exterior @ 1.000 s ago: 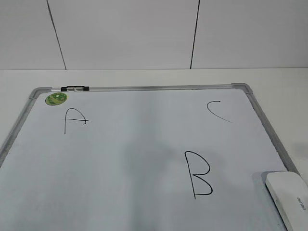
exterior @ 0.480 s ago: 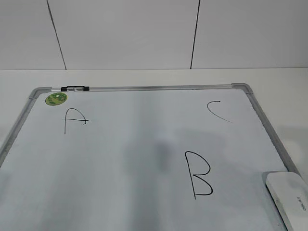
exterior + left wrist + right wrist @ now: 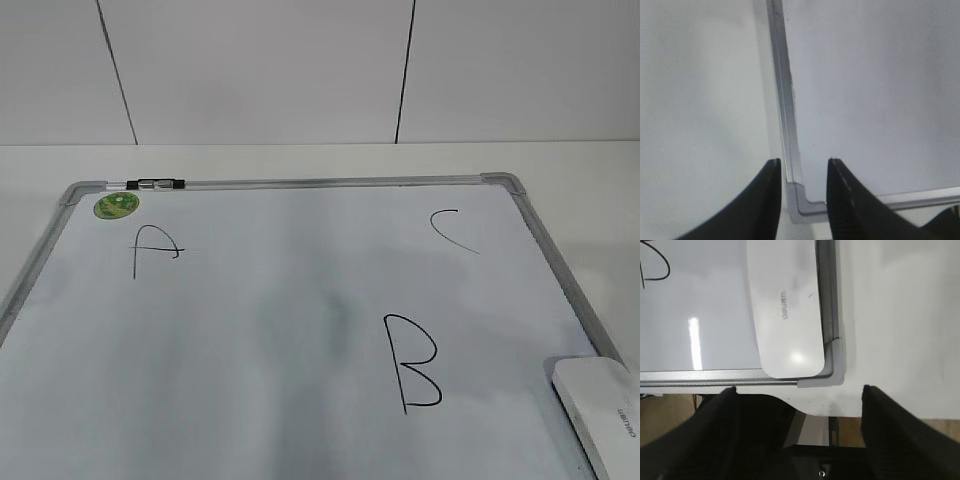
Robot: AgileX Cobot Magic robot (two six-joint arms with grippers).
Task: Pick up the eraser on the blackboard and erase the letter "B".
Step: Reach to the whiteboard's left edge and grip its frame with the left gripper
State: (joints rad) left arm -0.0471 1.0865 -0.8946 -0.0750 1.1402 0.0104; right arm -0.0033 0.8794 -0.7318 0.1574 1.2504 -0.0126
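Since a second ago, nothing on the board has shifted in the exterior view, only the soft shadows have spread. There the eraser (image 3: pixel 600 412) lies at lower right on the blackboard (image 3: pixel 300 182), right of the letter "B" (image 3: pixel 411 363); neither pincer shows.

Left wrist view: the left gripper (image 3: pixel 802 172) at bottom centre stands slightly parted, holding nothing, over the frame's corner.

Right wrist view: the right gripper (image 3: pixel 799 390) at the bottom spreads wide and empty, with the eraser just above it, tucked against the frame corner.
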